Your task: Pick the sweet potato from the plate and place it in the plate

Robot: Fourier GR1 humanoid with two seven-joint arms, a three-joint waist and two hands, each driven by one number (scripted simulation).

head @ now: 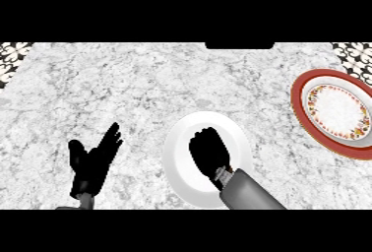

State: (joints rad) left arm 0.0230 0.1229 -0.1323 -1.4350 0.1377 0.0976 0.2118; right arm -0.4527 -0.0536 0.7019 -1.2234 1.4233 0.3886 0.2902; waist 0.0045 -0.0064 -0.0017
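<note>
A plain white plate (181,172) lies on the marble counter at the centre. My right hand (210,152) is over its middle, fingers curled downward. No sweet potato shows on either plate; it is hidden under that hand. A second plate (301,106), with a red rim and a patterned inner ring, lies at the right edge, well apart from the right hand, and its white middle is bare. My left hand (91,162) rests open at the lower left, fingers up, holding nothing.
The grey marble counter (131,83) stretches wide to the back and left. Patterned tile shows at the two upper corners beyond the counter's edge. A dark recess (240,45) sits at the top centre.
</note>
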